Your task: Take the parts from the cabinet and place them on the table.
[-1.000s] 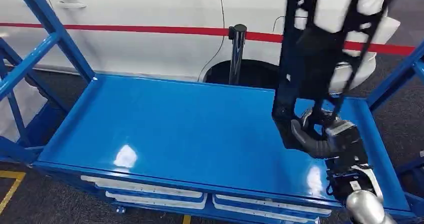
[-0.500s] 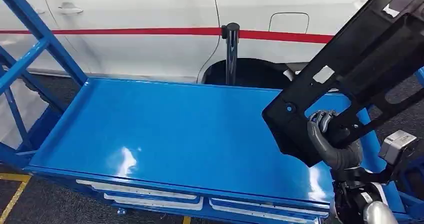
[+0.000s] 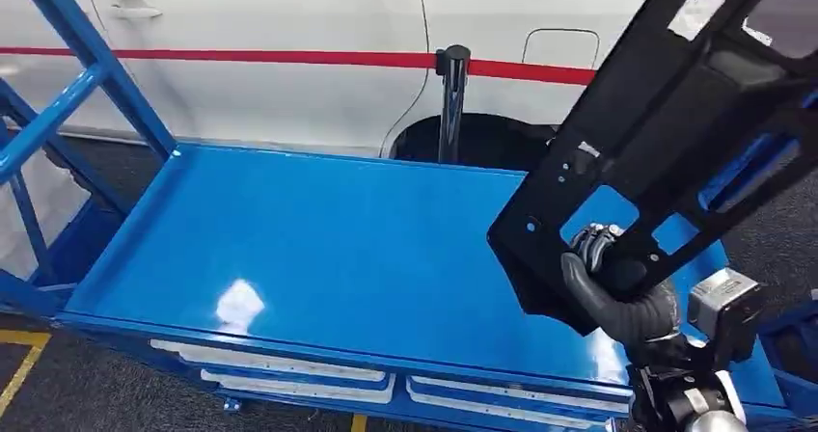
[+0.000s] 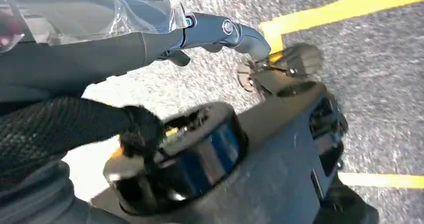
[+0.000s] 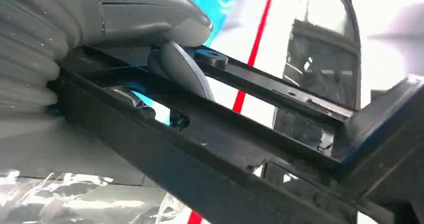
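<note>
A large black plastic frame part [image 3: 666, 114] with several cut-outs hangs tilted over the right end of the blue table [image 3: 338, 249], its long end reaching up to the right. My right hand [image 3: 617, 292] grips its lower end, fingers hooked through an opening. In the right wrist view the thumb [image 5: 140, 14] presses on the part's black bars [image 5: 225, 149]. My left hand [image 4: 150, 39] hangs over the floor, a finger stretched out, holding nothing.
A white car [image 3: 289, 27] stands behind the table, a black post [image 3: 451, 94] with red barrier tape in front of it. Blue frame uprights [image 3: 87, 66] rise at the table's left end. Yellow lines [image 4: 345, 9] mark the grey floor.
The black part has swung from upright to leaning up and to the right. My right hand has stayed on its lower end and shifted slightly down. The camera has shifted a little.
</note>
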Controlling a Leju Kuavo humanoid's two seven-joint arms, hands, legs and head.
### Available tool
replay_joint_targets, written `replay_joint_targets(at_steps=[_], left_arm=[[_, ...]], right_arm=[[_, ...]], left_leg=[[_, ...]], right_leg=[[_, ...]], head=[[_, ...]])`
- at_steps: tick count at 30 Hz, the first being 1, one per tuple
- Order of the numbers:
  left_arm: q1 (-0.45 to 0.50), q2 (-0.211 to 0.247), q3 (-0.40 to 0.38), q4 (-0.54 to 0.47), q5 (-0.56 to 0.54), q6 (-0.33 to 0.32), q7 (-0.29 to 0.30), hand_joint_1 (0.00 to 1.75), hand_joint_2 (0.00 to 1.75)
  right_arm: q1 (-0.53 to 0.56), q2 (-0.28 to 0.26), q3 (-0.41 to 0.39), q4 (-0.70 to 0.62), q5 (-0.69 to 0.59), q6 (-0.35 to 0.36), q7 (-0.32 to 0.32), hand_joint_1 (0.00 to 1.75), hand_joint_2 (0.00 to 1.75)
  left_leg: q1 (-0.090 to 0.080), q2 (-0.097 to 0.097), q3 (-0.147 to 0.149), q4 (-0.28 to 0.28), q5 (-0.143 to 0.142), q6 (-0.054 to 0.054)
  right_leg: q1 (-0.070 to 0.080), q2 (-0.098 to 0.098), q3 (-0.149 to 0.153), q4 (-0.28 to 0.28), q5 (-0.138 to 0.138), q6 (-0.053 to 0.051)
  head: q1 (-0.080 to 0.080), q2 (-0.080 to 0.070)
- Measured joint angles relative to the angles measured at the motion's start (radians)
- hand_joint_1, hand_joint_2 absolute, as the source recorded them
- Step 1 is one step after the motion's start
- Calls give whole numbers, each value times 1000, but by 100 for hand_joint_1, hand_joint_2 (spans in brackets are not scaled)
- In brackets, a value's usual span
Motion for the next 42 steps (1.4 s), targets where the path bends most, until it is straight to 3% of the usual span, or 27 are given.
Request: replay_joint_targets(at_steps=[2,3,4,5,7,8,13,15,18,19,20,22,23,24,26,28,29,30,32,33,34,36,37,38,39,40,42], left_arm=[[0,-2,0,0,2,0,5,0,175],[0,-2,1,0,4,0,10,0,175],[0,-2,1,0,3,0,11,0,175],[0,-3,2,0,4,0,11,0,175],[0,-3,3,0,4,0,12,0,175],[-1,-3,3,0,4,0,12,0,175],[-2,-2,6,1,5,0,13,0,175],[-2,-2,7,1,6,0,13,0,175],[-4,-2,8,1,8,0,13,0,175],[-5,-2,8,1,8,0,13,0,175],[-5,-2,8,1,8,0,13,0,175],[-5,-2,8,1,8,9,16,0,175],[-5,-2,8,1,8,9,17,0,175],[-6,1,8,1,8,9,18,0,175],[-3,-2,8,1,8,9,18,0,175],[0,-2,8,2,8,12,19,0,175],[-4,-4,8,2,8,13,19,0,175],[-3,-4,8,2,8,13,19,0,175],[0,-6,8,2,8,13,20,0,175],[0,-7,8,2,8,13,20,0,175],[0,-6,8,2,8,13,20,0,175],[0,-7,8,2,8,13,20,0,175],[-1,-8,7,2,8,13,20,0,175],[-1,-8,8,2,8,13,20,0,175],[-1,-7,8,2,8,13,20,0,175],[-1,-7,9,2,9,13,19,0,175],[-2,-7,9,2,10,13,19,0,175]], right_arm=[[5,0,9,-2,23,0,11,175,175],[7,0,15,-3,32,0,16,175,175],[9,0,20,-3,37,0,19,175,175],[9,0,25,-3,40,-1,19,175,175],[9,0,32,-8,46,-1,20,175,175],[9,0,34,-8,48,-2,20,175,175],[8,0,48,-16,68,-4,26,175,175],[5,-1,50,-18,75,-4,30,175,175],[6,-1,58,-22,74,-9,40,175,175],[6,-1,59,-22,73,-10,42,175,175],[6,-1,60,-22,73,-11,42,175,175],[5,-1,63,-26,72,-11,43,175,175],[3,-1,64,-29,73,-11,43,175,175],[3,-1,65,-32,73,-11,43,175,175],[3,-3,68,-33,73,-14,43,175,175],[5,-4,72,-33,72,-14,44,175,175],[5,-8,74,-33,72,-15,44,175,175],[5,-8,75,-35,72,-16,44,175,175],[3,-11,76,-35,72,-15,45,175,175],[5,-11,78,-35,72,-15,45,175,175],[6,-11,82,-35,72,-15,45,175,175],[6,-11,85,-35,72,-15,46,175,175],[6,-11,86,-35,72,-15,46,175,175],[5,-11,88,-35,72,-15,46,175,175],[3,-11,88,-35,72,-15,46,175,175],[3,-12,90,-37,72,-15,47,175,175],[3,-13,90,-39,72,-15,48,175,175]], left_leg=[[-1,0,-7,0,4,5],[-1,0,-11,1,7,5],[0,0,-13,1,9,4],[2,-1,-15,3,10,2],[7,-2,-20,15,10,-2],[4,-2,-26,24,8,-10],[3,-7,-47,29,25,-38],[8,-6,-80,111,-62,-50],[11,-6,-149,341,-193,-58],[11,-6,-143,359,-198,-57],[11,-6,-108,321,-183,-52],[6,-18,12,140,-125,-34],[4,-50,84,28,-99,-19],[0,-77,99,-7,-109,-15],[-11,-65,86,0,-90,-15],[-10,-43,79,-6,-72,-5],[-2,-24,71,-14,-53,0],[-2,-19,58,-15,-42,13],[-4,3,33,-15,-23,15],[-5,15,20,-13,-14,15],[-5,27,6,-11,-6,14],[-4,53,-19,-7,10,9],[-3,65,-31,-1,16,6],[-2,74,-41,8,19,1],[-8,82,-48,18,20,-3],[-11,90,-52,28,22,-6],[-12,109,-55,28,35,-17]], right_leg=[[0,0,-72,179,-91,7],[-1,0,-95,238,-107,10],[-4,0,-93,242,-98,14],[-7,-1,-65,196,-69,17],[-14,-2,40,6,18,24],[-18,-3,78,-76,22,30],[-12,1,53,-75,51,-17],[-13,-1,38,-75,64,-32],[-10,7,5,-74,88,-34],[-10,12,-6,-74,96,-33],[-8,20,-18,-74,106,-32],[-6,38,-36,-74,124,-27],[-7,45,-43,-74,135,-24],[-6,47,-48,-75,142,-18],[-11,59,-52,-79,159,-5],[-7,83,-55,-95,182,13],[-14,69,-67,-82,162,11],[-7,38,-87,-44,103,9],[-8,10,-125,107,-25,16],[-9,8,-137,178,-58,20],[-10,7,-139,229,-58,24],[-13,0,-86,209,15,31],[-16,-11,-28,140,49,35],[-18,-34,45,46,59,39],[-16,-73,107,-44,23,44],[-3,-73,135,-99,4,28],[-5,-55,117,-95,8,8]], head=[[0,0],[0,0],[0,0],[0,0],[0,0],[0,0],[-1,0],[-2,0],[-2,0],[-2,0],[-2,0],[-2,0],[-2,0],[-2,0],[-2,0],[-2,0],[-5,0],[2,0],[3,0],[3,0],[5,0],[5,0],[5,0],[5,0],[6,0],[6,0],[3,0]])
